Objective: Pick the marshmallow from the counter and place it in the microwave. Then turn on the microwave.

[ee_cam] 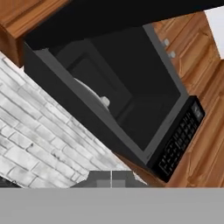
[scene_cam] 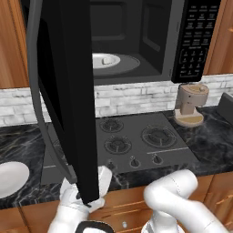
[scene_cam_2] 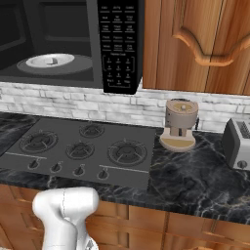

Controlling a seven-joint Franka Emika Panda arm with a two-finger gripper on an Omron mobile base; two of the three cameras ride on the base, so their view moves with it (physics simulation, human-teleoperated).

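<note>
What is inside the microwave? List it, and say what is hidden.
Inside the microwave, door open, the white plate carries the small off-white marshmallow. The open door covers the cavity's left part in the left base view, so that corner cannot be checked.

Even, flat rendered light; sharp all over, no glare.

Soft diffuse lighting with no evident single source. Wooden cabinets (scene_cam_2: 195,44) and brick backsplash (scene_cam: 132,98) evenly lit. Microwave (scene_cam: 136,41) cavity dim, walls near black; plate (scene_cam: 107,61) stands out pale against it. Open door (scene_cam: 63,100) reads as a flat black mass, detail lost. Faint soft shading under the coffee machine (scene_cam_2: 179,124) on the counter (scene_cam_2: 200,180). Edges slightly jagged, textures coarse. Hand view tilted, mildly soft. No lens distortion at borders.
</note>
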